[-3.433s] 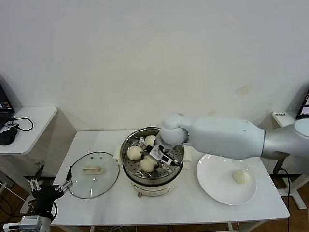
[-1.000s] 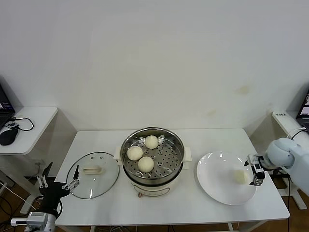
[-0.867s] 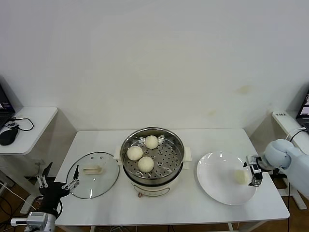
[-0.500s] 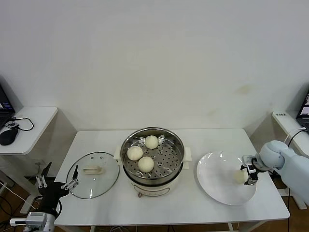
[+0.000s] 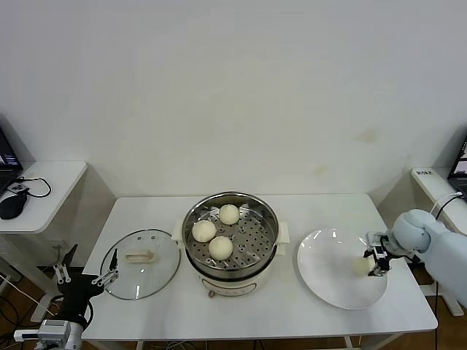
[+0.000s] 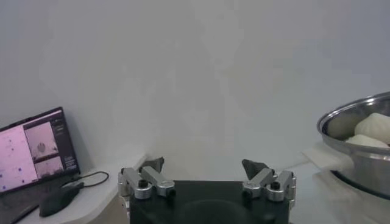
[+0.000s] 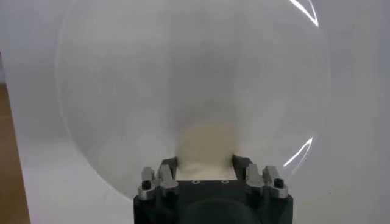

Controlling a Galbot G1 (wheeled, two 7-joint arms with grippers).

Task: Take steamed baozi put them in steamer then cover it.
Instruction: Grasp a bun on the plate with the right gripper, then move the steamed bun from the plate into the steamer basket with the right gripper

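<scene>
A plain white wall backs a white table [image 5: 306,306] that carries, from the robot's left to its right, the cover [image 5: 141,264], the steamer [image 5: 230,240] and a white plate [image 5: 321,281]. The right arm reaches in from the table's right edge, bent at the elbow, its forearm angled low over the plate's far right rim. Its right hand [image 5: 377,261] sits right at the last baozi [image 5: 360,265]; the right wrist view shows the open fingers [image 7: 168,165] flanking this bun on both sides, just beside it, though whether they press on it cannot be told. That one bun lies on the plate's right part. Three more baozi [image 5: 220,248] lie inside the steamer's steel basket, on the perforated floor, clustered toward its left half, making four buns in all. The steamer stands uncovered; the single glass cover lies flat on the table just left of it, handle up. The left hand [image 5: 82,279] is held high beyond the table's front left corner, near the cover's rim, with its fingers spread wide and empty.
</scene>
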